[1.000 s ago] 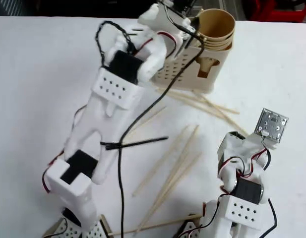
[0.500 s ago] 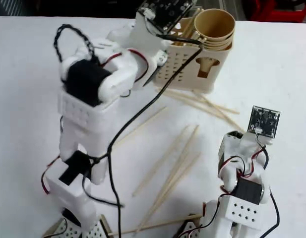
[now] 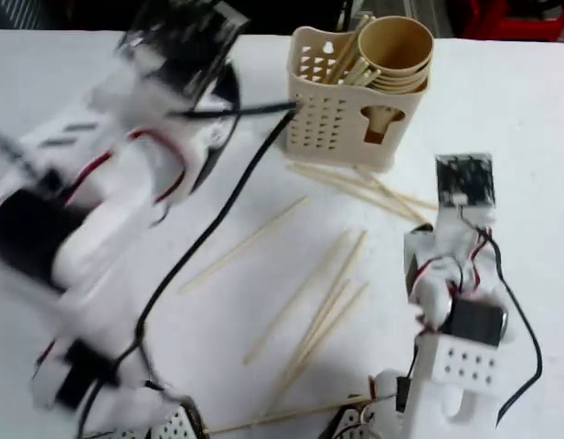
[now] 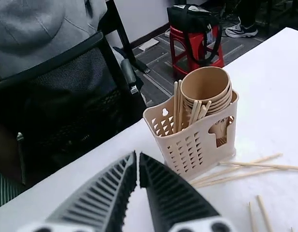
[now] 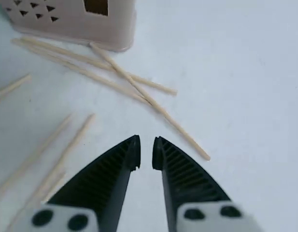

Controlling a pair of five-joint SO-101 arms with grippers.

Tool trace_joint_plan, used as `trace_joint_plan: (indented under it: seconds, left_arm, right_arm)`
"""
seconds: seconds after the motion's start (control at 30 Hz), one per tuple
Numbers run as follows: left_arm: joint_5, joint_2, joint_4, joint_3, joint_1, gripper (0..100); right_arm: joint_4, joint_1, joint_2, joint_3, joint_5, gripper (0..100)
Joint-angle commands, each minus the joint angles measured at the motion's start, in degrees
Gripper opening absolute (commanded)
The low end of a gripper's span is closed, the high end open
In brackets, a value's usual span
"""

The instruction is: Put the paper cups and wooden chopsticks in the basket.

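The right gripper (image 5: 145,153) hangs low over the table (image 5: 245,72). Its fingers are a tiny bit apart and hold nothing. Loose wooden chopsticks (image 5: 139,89) lie just past it. The left gripper (image 4: 137,162) has its fingers almost together, empty too. Farther off, the basket (image 4: 187,145) holds stacked paper cups (image 4: 205,87) and some standing chopsticks (image 4: 177,104).

Beige basket (image 3: 336,128), tan paper cups (image 3: 396,50), white table (image 3: 501,110)

cups (image 3: 395,48) in basket (image 3: 336,128) | chopsticks (image 3: 323,306) on table (image 3: 528,119) before basket
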Motion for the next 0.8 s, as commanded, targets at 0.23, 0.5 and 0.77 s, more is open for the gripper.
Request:
trace_joint_plan:
  seconds: [0.23,0.5,0.77]
  left_arm:
    - [0.44,-34.68,-7.3,43.87,-11.91,3]
    - [0.44,-53.85,-20.22,76.75,-17.63,3]
    - [0.44,-68.88,-34.2,105.41,-19.82,3]
  right_arm:
    - [3.12,-0.84,25.45,-15.56,22.95,6.0]
    - [2.86,-0.84,28.88,-15.3,33.14,6.3]
    - [2.95,-0.92,35.03,-15.65,42.29,6.4]
